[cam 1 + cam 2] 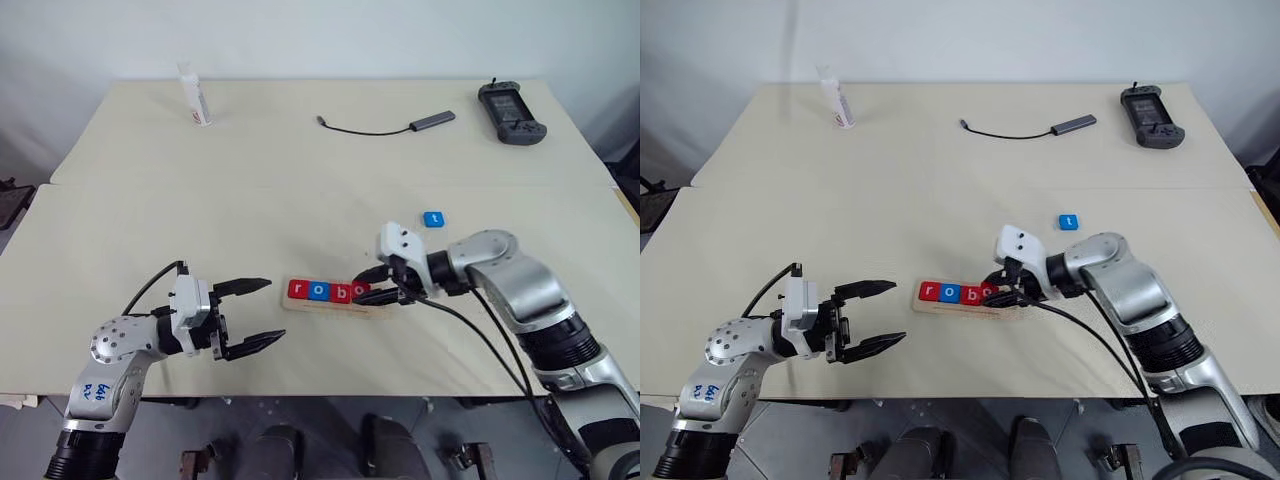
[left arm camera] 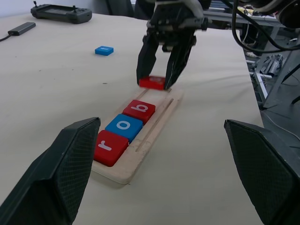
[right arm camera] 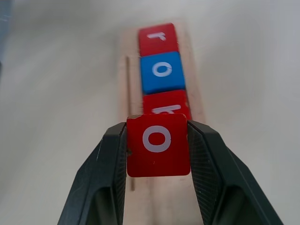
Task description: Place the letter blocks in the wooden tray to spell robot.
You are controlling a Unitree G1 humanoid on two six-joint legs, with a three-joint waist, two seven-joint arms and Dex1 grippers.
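A beige table [image 1: 300,190] holds a wooden tray [image 1: 330,306] between the grippers, a blue tile [image 1: 432,219] beyond the right fingers [image 2: 146,56], plus a bottle [image 1: 193,95], cable [image 1: 385,126] and controller [image 1: 511,112].

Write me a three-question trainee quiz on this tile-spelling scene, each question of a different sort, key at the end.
1. True or false: the tray already holds three tiles.
2. Which tile is the right gripper shut on? A) blue t B) red o C) red r
3. Fill in: the blue t lies on the ____, apart from the tray.

Key: 1 true: red r, blue o, red b. 2 B: the red o is held over the tray, next to b. 3 table.
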